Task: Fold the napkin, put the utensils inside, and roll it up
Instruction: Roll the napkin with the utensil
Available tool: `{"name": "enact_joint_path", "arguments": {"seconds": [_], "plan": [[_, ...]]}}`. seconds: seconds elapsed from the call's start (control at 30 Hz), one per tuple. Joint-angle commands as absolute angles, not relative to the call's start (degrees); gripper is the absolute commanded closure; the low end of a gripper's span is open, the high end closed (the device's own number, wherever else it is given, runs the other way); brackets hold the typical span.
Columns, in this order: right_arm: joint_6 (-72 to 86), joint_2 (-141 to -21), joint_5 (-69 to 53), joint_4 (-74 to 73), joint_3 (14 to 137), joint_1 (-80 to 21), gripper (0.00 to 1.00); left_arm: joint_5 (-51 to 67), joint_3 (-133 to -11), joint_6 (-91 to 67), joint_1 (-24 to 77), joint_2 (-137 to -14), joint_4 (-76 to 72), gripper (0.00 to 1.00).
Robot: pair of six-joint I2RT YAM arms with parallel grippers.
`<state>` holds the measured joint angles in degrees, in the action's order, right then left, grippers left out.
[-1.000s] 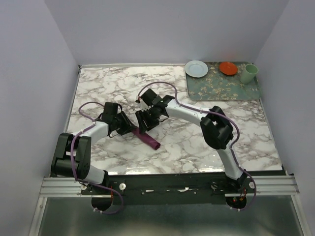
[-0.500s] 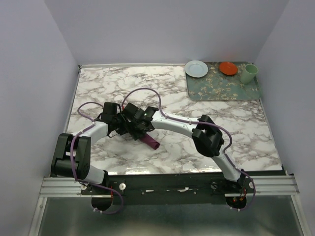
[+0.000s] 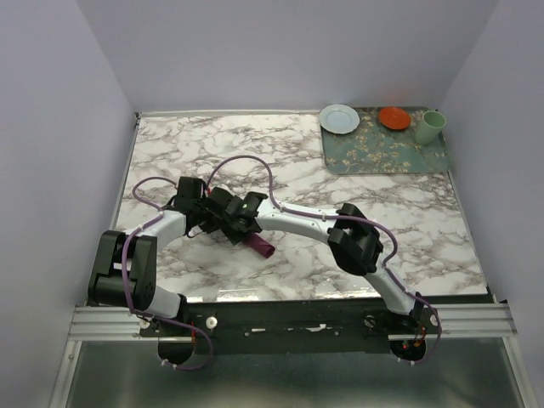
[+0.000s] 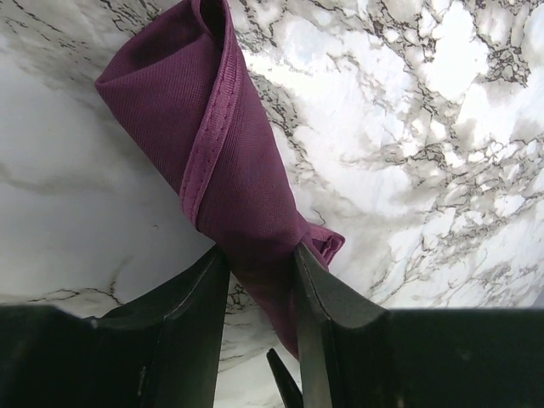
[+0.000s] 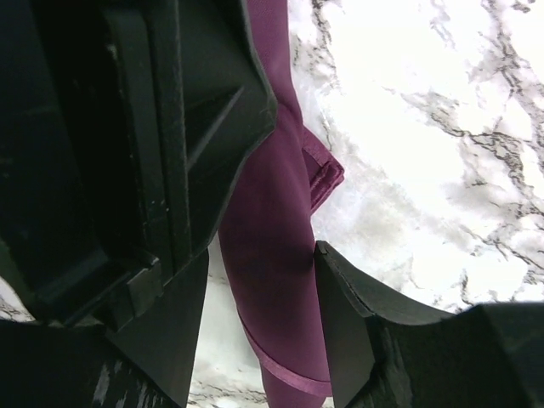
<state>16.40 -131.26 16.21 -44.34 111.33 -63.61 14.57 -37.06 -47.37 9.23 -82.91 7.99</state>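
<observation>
Purple and soft, the napkin (image 4: 229,144) lies rolled into a fat tube on the marble table (image 3: 382,229), left of the middle and a bit toward the near edge; it lies slanted, and its near right end pokes out past both arms. The left gripper (image 4: 259,251) pinches the roll, one finger pressed on each side of the cloth. The right gripper (image 5: 263,255) sits right next to it with a finger on each side of the same roll; one finger touches the cloth and the other is very close, so I cannot tell if it is squeezing. The knife does not show in any view; it may be inside the roll, but I cannot tell.

What could go wrong, I think:

- A small corner of cloth sticks out at the side of the roll; if the fingers let go, the soft cloth may spring back and the tube may come undone.
- The two grippers are packed tight together; if one moves without care, it may bump the other.
- If they pull different ways, the roll may get tugged open.
- If the roll gets lifted or tipped, a knife inside could slide out of an open end.
</observation>
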Motion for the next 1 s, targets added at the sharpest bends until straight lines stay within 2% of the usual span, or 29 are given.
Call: {"name": "enact_joint_path", "arguments": {"seconds": [0.0, 0.27, 0.37, 0.4, 0.47, 0.5, 0.67, 0.73, 0.97], "plan": [[17.22, -134.03, 17.05, -41.06, 106.62, -63.63, 0.41, 15.03, -36.12, -47.46, 9.76, -81.91, 9.05, 0.58], [17.58, -132.46, 20.92, -35.6, 99.77, -63.54, 0.51, 15.47, -35.68, -47.9, 9.75, -82.27, 8.44, 0.58], [17.32, -132.36, 21.88, -34.72, 99.49, -63.46, 0.59, 15.56, -35.68, -47.72, 9.67, -82.27, 8.35, 0.57], [17.23, -132.54, 21.71, -34.72, 99.58, -63.37, 0.67, 15.56, -35.68, -47.64, 9.67, -82.27, 8.61, 0.56], [17.23, -132.36, 20.75, -34.19, 99.14, -62.84, 0.74, 15.38, -35.77, -47.29, 9.58, -82.01, 8.88, 0.51], [17.23, -131.49, 18.39, -32.88, 97.84, -62.67, 0.77, 15.29, -35.77, -47.02, 9.58, -81.91, 9.4, 0.5], [17.84, -130.43, 7.41, -29.01, 95.1, -60.12, 0.78, 14.94, -37.43, -43.87, 8.09, -81.04, 11.16, 0.35], [19.51, -130.69, -3.83, -26.82, 94.14, -57.67, 0.79, 13.63, -38.4, -42.46, 7.56, -80.42, 13.26, 0.29], [27.94, -131.21, -32.93, -14.08, 85.79, -48.44, 0.81, 10.2, -42.19, -36.04, 5.36, -73.4, 18.37, 0.25]]}}
